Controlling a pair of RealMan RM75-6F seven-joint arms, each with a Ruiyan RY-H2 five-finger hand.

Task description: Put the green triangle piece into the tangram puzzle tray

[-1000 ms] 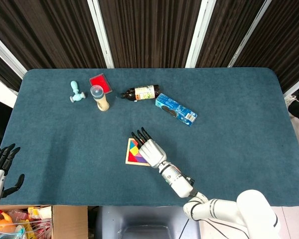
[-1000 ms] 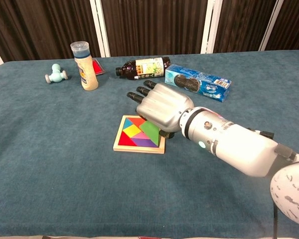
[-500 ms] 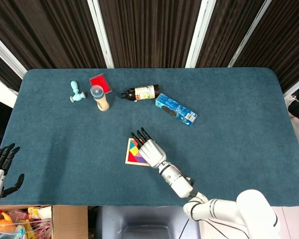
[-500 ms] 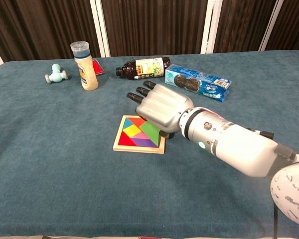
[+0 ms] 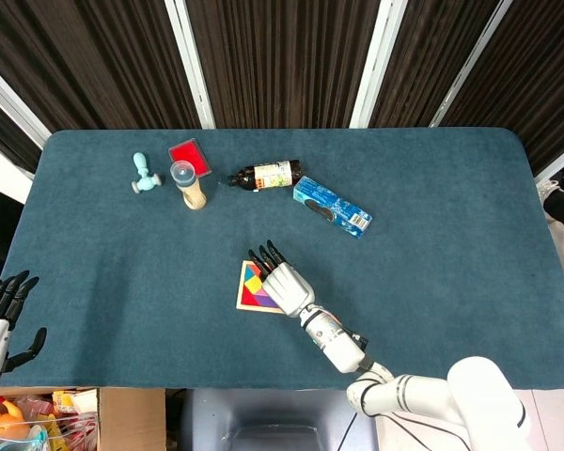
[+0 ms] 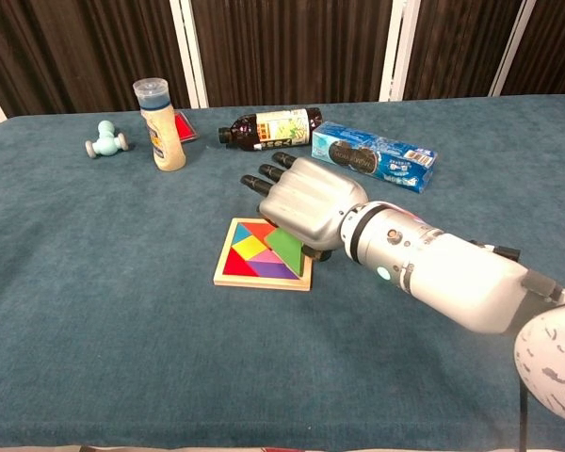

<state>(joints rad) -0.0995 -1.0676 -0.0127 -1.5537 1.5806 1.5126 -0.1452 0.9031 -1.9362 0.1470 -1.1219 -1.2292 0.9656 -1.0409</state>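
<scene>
Palm-down, right hand flat over green triangle, tangram tray.

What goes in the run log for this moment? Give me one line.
right hand: over tray's right edge, grip hidden | green triangle: lying in tangram tray | left hand: idle, over table's front-left corner, fingers apart | stage: placement

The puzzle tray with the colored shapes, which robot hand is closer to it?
The right hand is closer; it sits right over the puzzle tray's far right side. The left hand is far off, over the table's front-left corner.
</scene>
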